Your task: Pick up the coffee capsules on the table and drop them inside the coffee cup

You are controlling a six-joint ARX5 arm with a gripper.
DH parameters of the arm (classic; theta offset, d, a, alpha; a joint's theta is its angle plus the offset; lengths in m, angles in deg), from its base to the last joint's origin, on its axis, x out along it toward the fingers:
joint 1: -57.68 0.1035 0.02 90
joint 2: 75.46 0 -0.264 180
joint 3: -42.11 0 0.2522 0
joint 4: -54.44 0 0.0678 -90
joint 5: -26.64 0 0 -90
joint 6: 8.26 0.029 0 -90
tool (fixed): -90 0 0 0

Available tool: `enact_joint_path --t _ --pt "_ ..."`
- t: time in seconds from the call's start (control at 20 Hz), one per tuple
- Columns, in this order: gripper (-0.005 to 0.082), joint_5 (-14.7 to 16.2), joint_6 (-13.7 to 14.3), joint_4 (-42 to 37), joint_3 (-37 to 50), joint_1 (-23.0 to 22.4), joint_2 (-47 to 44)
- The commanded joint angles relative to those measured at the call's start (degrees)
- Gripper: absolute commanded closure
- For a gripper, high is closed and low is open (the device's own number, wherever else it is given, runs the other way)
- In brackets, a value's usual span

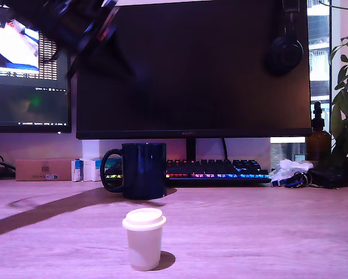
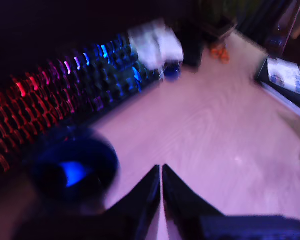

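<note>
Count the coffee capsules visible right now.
2. The cream-white capsule stands upright on the table in front of the mug; a bright blue one shows inside the mug in the blurred wrist view.

You had one cream-white tapered plastic capsule (image 1: 144, 239) on the wooden table (image 1: 266, 232), and one bright blue shape (image 2: 72, 172) lay inside the single dark navy glossy mug (image 1: 143, 170). Two monitors (image 1: 194, 67), one backlit keyboard (image 1: 217, 170) and one brown glass bottle (image 1: 318, 138) stood behind.
</note>
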Motion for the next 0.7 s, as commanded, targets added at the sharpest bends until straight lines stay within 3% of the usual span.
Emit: enact_joint_path --t 0.0,0.1,0.65 --pt "0.0791 1.44 0.33 -3.54 3.26 0.28 4.37" --pt "0.0791 4.72 1.03 -5.38 6.91 1.33 6.95" --pt "0.0791 6.03 0.26 -10.32 19.52 2.23 14.43"
